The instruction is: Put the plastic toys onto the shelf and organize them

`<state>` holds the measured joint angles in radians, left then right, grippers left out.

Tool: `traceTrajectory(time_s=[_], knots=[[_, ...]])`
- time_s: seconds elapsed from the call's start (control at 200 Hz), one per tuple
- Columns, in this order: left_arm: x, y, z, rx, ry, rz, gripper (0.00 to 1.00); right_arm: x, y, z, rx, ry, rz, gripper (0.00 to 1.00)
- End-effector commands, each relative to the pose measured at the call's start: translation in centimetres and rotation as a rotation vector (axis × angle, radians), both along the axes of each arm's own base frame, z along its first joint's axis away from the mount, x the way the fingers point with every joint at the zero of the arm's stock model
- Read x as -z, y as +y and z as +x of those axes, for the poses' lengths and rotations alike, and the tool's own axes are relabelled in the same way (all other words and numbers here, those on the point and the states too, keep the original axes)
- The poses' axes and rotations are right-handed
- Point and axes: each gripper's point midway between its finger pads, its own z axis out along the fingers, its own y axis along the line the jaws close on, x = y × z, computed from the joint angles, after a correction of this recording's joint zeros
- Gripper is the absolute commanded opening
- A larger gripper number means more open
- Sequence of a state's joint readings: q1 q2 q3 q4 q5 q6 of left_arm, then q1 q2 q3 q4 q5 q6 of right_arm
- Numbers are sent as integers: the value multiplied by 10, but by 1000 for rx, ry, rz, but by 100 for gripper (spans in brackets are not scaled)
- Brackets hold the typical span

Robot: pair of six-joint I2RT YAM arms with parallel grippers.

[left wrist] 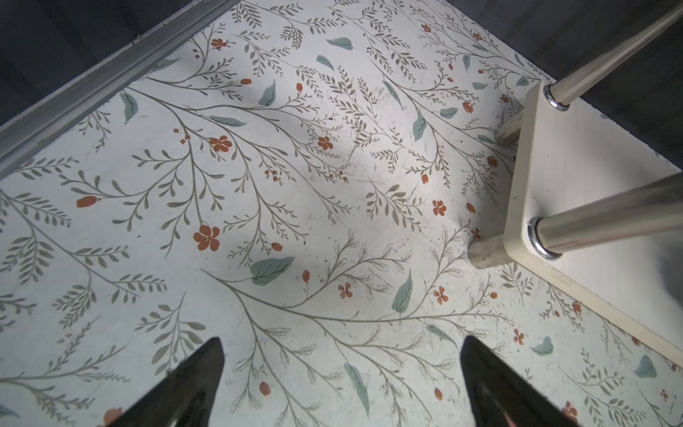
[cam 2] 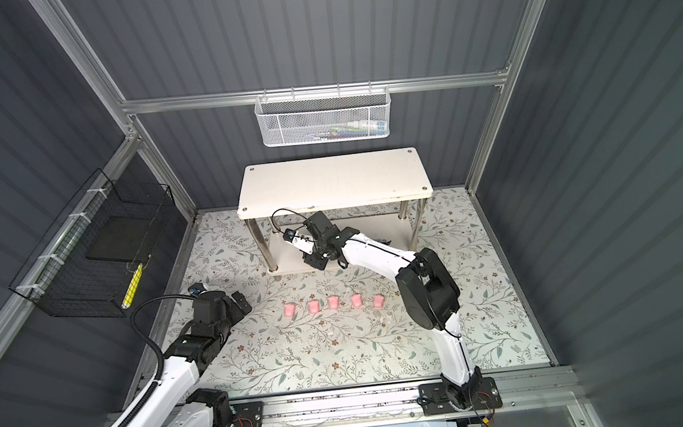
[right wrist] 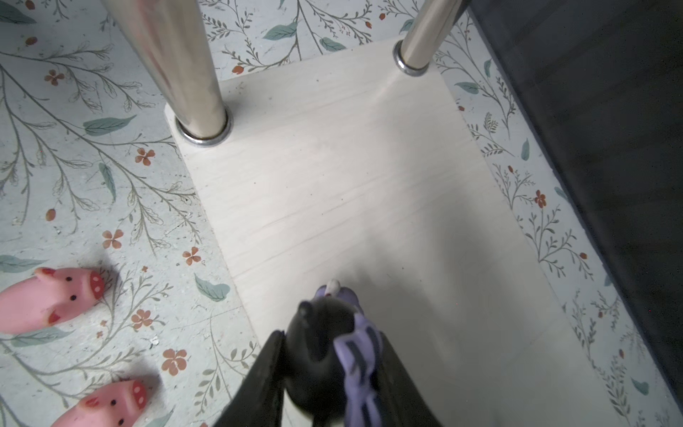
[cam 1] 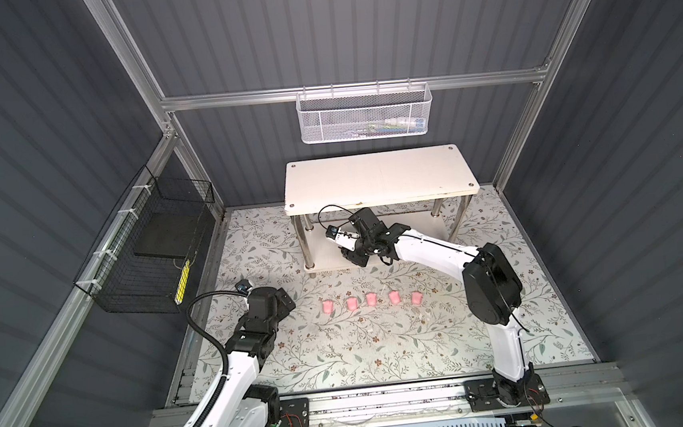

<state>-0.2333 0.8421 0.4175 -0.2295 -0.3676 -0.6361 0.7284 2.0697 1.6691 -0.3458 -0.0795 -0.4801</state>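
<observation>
The floral desk (cam 1: 383, 344) is carrying the white shelf (cam 1: 378, 178), whose lower tier is lying beneath the right gripper (right wrist: 330, 338). That gripper is clamping a black-and-lavender toy (right wrist: 314, 325). The left gripper (left wrist: 342, 344) is hovering, jaws apart, with five pink pigs (cam 1: 371, 299) sitting to its right.

Left fingers (left wrist: 192, 384) spread wide, right fingers (right wrist: 258, 384) clamped close

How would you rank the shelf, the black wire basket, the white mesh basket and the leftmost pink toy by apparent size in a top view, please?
1. shelf
2. black wire basket, close behind and seemingly nearer the camera, so unsure
3. white mesh basket
4. leftmost pink toy, smallest
</observation>
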Motion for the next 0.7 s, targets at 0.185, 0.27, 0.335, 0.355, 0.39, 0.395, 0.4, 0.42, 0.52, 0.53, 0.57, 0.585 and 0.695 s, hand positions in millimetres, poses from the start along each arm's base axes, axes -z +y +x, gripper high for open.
traceTrajectory(time_s=[0.185, 0.27, 0.335, 0.355, 0.39, 0.395, 0.4, 0.42, 0.52, 0.53, 0.57, 0.585, 0.695], knots=[[2, 4, -3, -7, 5, 25, 100, 3, 5, 8, -17, 9, 37, 35], [2, 4, -3, -8, 4, 25, 100, 6, 4, 8, -14, 17, 37, 36], [2, 4, -3, -8, 4, 25, 100, 7, 5, 8, -15, 22, 38, 36], [2, 4, -2, -8, 5, 25, 100, 7, 4, 8, -15, 24, 38, 36], [2, 4, -2, -9, 4, 26, 100, 8, 4, 8, -15, 26, 37, 36], [2, 4, -2, -9, 4, 26, 100, 8, 4, 8, -15, 26, 38, 36], [2, 4, -2, -9, 4, 26, 100, 8, 4, 8, -15, 26, 39, 37], [3, 4, -2, -9, 6, 26, 100, 8, 4, 8, -14, 26, 39, 37], [4, 4, -2, -9, 9, 25, 100, 9, 4, 8, -16, 32, 42, 37], [4, 4, -2, -8, 8, 25, 100, 9, 4, 7, -17, 33, 43, 37], [5, 4, -2, -9, 11, 26, 100, 10, 4, 7, -18, 36, 44, 37], [4, 4, -2, -8, 10, 25, 100, 10, 4, 7, -18, 37, 44, 38], [5, 4, -2, -10, 8, 24, 100, 12, 3, 9, -14, 42, 40, 39]])
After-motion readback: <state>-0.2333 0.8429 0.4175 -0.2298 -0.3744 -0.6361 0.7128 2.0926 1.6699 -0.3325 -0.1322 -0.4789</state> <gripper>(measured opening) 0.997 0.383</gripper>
